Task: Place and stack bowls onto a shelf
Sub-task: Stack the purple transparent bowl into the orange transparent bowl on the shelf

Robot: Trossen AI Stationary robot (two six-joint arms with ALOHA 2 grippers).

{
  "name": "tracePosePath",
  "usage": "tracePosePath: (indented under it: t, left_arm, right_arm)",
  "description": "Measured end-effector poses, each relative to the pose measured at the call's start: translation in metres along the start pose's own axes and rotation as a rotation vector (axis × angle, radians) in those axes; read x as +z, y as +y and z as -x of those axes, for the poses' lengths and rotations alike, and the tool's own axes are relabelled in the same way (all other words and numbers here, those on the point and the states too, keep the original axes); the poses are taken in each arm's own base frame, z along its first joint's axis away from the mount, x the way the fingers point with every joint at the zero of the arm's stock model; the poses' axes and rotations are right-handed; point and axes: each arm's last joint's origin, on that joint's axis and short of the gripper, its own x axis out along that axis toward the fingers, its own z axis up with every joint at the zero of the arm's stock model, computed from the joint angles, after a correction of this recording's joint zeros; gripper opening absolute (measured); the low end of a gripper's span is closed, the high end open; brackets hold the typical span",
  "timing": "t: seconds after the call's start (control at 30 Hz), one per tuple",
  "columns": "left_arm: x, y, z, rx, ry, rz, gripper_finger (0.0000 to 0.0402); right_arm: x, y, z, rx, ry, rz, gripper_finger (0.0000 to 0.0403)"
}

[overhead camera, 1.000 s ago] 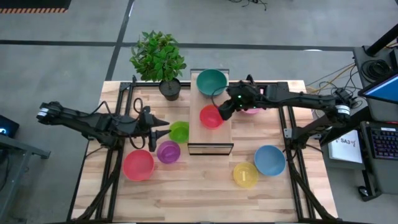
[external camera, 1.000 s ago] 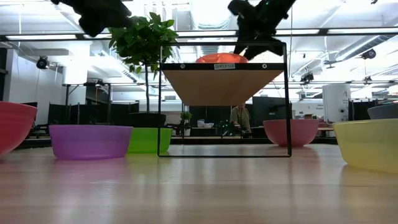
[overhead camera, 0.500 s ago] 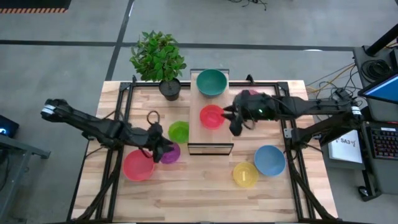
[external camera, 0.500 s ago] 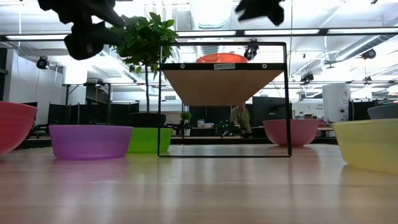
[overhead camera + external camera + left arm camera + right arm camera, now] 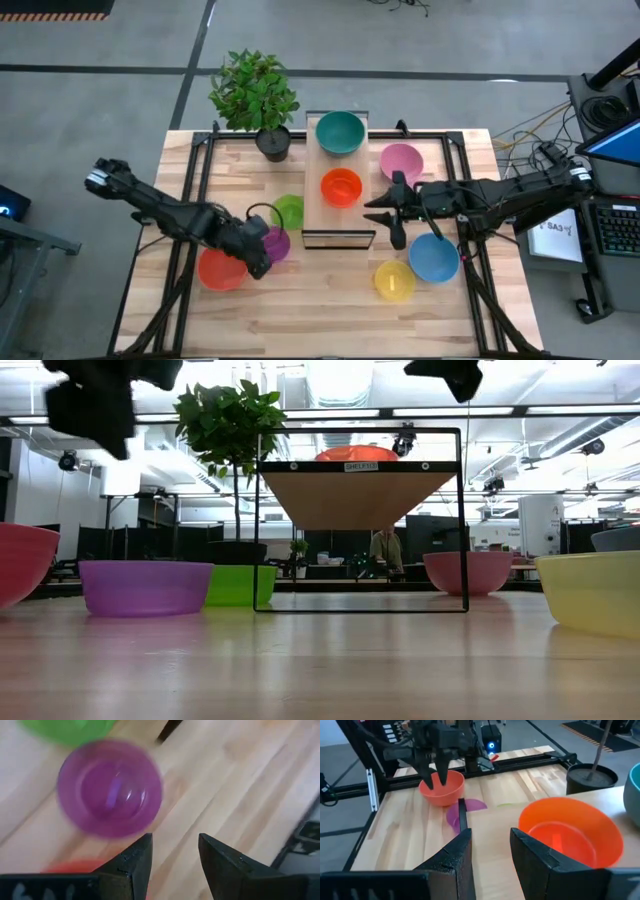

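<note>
Shelf (image 5: 339, 215) stood mid-table, teal bowl (image 5: 340, 132) and orange bowl (image 5: 341, 187) on it. Left gripper (image 5: 258, 262), fingers apart, empty, hung over red bowl (image 5: 218, 269) beside purple bowl (image 5: 109, 787). Right gripper (image 5: 388, 213), fingers apart, empty, hovered just right of shelf.

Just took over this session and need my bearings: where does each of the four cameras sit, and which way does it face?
High view: overhead, straight down on table, shelf and both arms.
Low view: tabletop height, level under the shelf into the room; arms dark at top.
Left wrist view: down past the open left pincer at the purple bowl.
Right wrist view: past the open right pincer to the orange bowl and left arm.
Shared: the purple bowl shows high, low and left wrist.
</note>
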Motion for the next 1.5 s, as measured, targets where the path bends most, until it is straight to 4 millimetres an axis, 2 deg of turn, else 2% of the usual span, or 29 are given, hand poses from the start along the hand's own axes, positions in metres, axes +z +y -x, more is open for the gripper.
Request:
tracePosePath:
  t: [0.2,0.3,0.43,0.63,0.9,1.13,1.3,1.5]
  left_arm:
    - [-0.014,-0.026,0.015,0.091,0.098,0.004,0.0144]
    - [-0.019,-0.042,0.018,0.109,0.114,-0.009,0.0144]
    - [-0.024,-0.057,0.013,0.168,0.142,-0.053,0.0144]
    - [-0.031,-0.073,-0.004,0.226,0.182,-0.243,0.0148]
    - [-0.033,-0.075,-0.036,0.371,0.151,-0.533,0.0191]
    - [-0.032,-0.073,-0.049,0.476,0.075,-0.770,0.0205]
    - [-0.032,-0.059,-0.058,0.458,0.043,-0.803,0.0205]
    - [-0.030,-0.043,-0.074,0.358,-0.006,-0.790,0.0205]
  right_arm:
    - [-0.016,-0.003,0.001,0.004,-0.010,0.016,0.0123]
    - [-0.017,-0.004,0.001,0.009,-0.009,0.025,0.0123]
    - [-0.015,-0.003,0.003,0.029,-0.017,0.042,0.0123]
    - [-0.012,-0.002,0.004,0.048,-0.023,0.059,0.0123]
    - [-0.012,-0.002,0.004,0.065,-0.020,0.060,0.0123]
    - [-0.013,-0.002,0.003,0.065,-0.013,0.037,0.0123]
    - [-0.015,-0.002,0.002,0.063,-0.007,0.032,0.0123]
    - [-0.021,-0.003,0.001,0.060,0.010,0.005,0.0123]
